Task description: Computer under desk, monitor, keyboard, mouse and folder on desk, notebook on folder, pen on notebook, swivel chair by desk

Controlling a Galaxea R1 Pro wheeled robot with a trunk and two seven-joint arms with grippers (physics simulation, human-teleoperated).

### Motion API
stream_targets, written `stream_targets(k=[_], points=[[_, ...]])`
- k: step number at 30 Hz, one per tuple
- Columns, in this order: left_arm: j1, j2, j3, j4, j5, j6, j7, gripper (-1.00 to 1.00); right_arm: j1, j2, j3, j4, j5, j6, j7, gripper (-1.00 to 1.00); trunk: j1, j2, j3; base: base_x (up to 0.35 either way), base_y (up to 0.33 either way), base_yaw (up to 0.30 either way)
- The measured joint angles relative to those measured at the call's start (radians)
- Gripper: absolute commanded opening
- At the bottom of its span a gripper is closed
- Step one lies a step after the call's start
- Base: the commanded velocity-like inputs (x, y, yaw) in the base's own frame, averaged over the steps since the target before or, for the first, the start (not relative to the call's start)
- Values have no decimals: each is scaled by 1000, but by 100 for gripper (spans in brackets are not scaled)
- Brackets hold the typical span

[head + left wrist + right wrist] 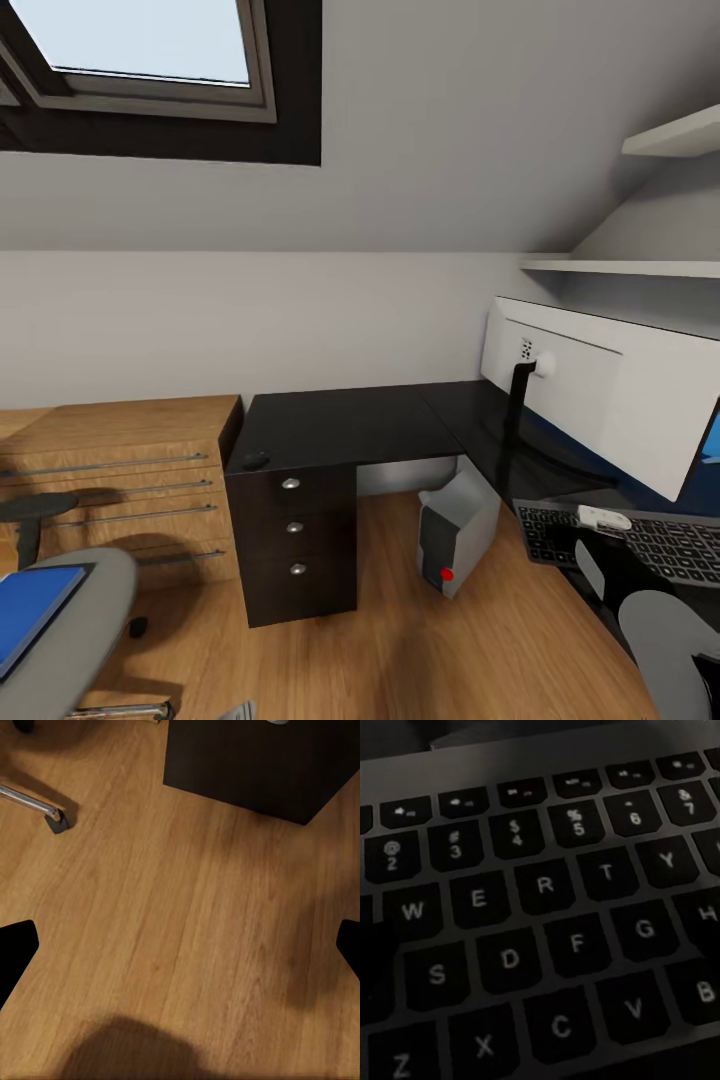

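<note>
The black L-shaped bench (360, 425) stands in the corner under the sloped wall, its drawer unit (295, 545) at the near end. On its right wing the monitor (610, 395) shows its white back, and the keyboard (640, 540) lies in front of it; the right wrist view looks closely onto its dark keys (547, 945). The computer (458, 530) stands upright on the wood floor (400, 650) under the bench. The blue folder (30, 610) rests on the chair (70, 640) at lower left. The left tool (180, 945) hangs over the floor with its fingers spread wide. I cannot tell how the right tool is set.
</note>
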Motion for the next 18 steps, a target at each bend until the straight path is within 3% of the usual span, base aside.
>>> stream_targets(k=[6, 18], points=[[0, 0, 0, 0, 0, 0, 0, 100, 0, 0, 0, 0, 3, 0, 0, 100, 0, 0, 0, -15, 0, 0], [0, 0, 0, 0, 0, 0, 0, 100, 0, 1, 0, 9, 0, 0, 1, 100, 0, 0, 0, -160, 0, 0]])
